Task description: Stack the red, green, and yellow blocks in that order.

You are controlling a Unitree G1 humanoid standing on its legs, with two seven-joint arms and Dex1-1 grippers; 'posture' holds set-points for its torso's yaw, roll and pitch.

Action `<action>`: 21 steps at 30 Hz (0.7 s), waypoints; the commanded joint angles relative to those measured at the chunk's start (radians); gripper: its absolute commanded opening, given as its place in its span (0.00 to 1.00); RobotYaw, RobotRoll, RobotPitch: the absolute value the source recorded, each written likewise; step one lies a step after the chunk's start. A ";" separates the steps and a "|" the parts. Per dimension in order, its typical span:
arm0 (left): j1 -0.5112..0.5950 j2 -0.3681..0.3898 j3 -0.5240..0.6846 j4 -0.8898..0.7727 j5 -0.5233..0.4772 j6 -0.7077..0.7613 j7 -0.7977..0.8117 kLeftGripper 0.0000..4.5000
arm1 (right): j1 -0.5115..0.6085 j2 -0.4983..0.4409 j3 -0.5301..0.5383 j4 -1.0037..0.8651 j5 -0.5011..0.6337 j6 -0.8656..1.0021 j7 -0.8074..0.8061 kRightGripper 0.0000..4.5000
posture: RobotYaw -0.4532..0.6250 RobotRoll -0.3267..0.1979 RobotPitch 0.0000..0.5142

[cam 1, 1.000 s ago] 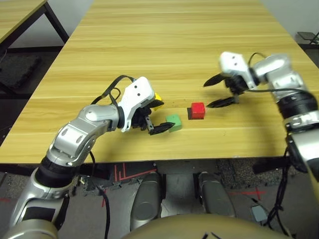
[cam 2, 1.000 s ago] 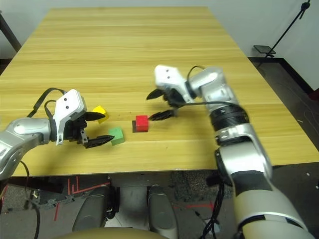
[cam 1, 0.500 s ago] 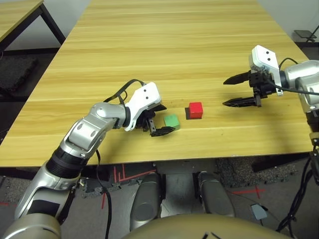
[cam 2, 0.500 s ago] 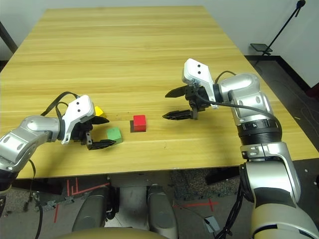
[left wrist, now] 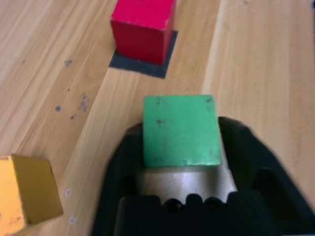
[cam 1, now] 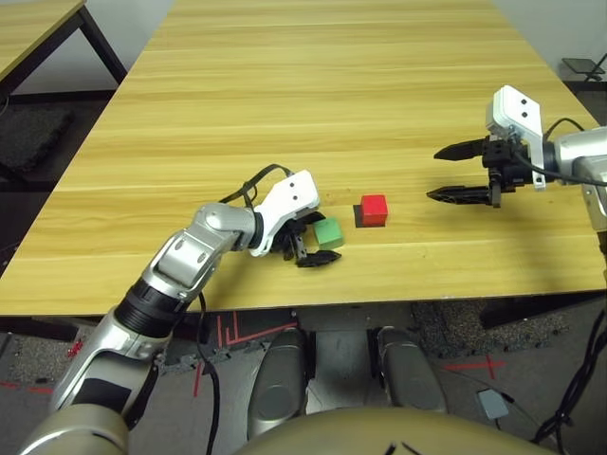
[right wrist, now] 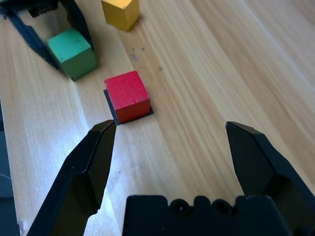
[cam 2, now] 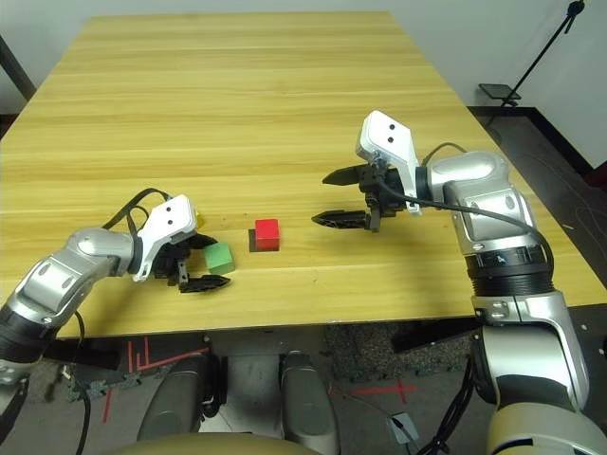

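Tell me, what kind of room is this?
Probably a lab or test room. A bare wooden table holds three toy blocks, red, green and yellow; tape marks cross the floor, and a stand is in the corner.

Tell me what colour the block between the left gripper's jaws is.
Green. The green block shows best in the left wrist view, between the left gripper jaws.

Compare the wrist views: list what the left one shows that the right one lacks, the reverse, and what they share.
Left wrist: the left hand closing on the sides of the green block, seen close. Right wrist: the right hand, open over bare table. Shared: green block, red block on its black patch, yellow block.
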 commanded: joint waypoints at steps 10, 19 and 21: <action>-0.315 -0.012 -0.009 0.036 -0.048 0.072 -0.163 0.46 | 0.153 -0.058 -0.045 -0.134 0.084 0.040 -0.020 1.00 | 0.51 0.51 0.17; -0.511 -0.162 -0.096 0.389 0.037 -0.130 -0.305 0.46 | 0.220 -0.065 -0.061 -0.202 0.125 0.071 -0.060 1.00 | 0.46 0.52 0.17; -0.535 -0.199 -0.111 0.468 0.065 -0.180 -0.323 0.46 | 0.233 -0.069 -0.067 -0.212 0.133 0.080 -0.074 1.00 | 0.45 0.53 0.18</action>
